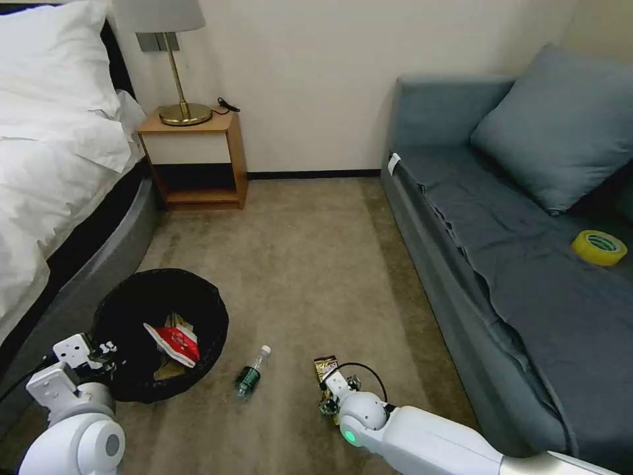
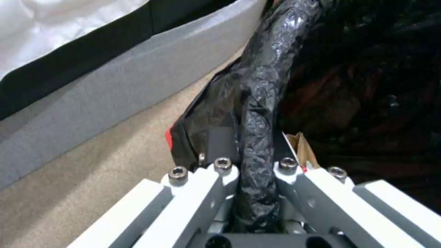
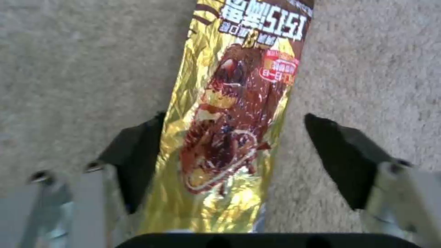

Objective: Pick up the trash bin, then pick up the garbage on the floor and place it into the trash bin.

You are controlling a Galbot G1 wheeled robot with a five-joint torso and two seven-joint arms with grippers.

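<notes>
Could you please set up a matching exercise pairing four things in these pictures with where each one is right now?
Things:
1. red snack packet
2. plastic bottle
3. long snack wrapper
4. yellow tape roll

Places:
A. on the grey sofa
B. lying on the carpet between the fingers of the open right claw
C. inside the trash bin, whose rim the left claw is clamped on
D. lying on the carpet between the bin and the right arm

Pairs: 1-C, 2-D, 3-B, 4-A
</notes>
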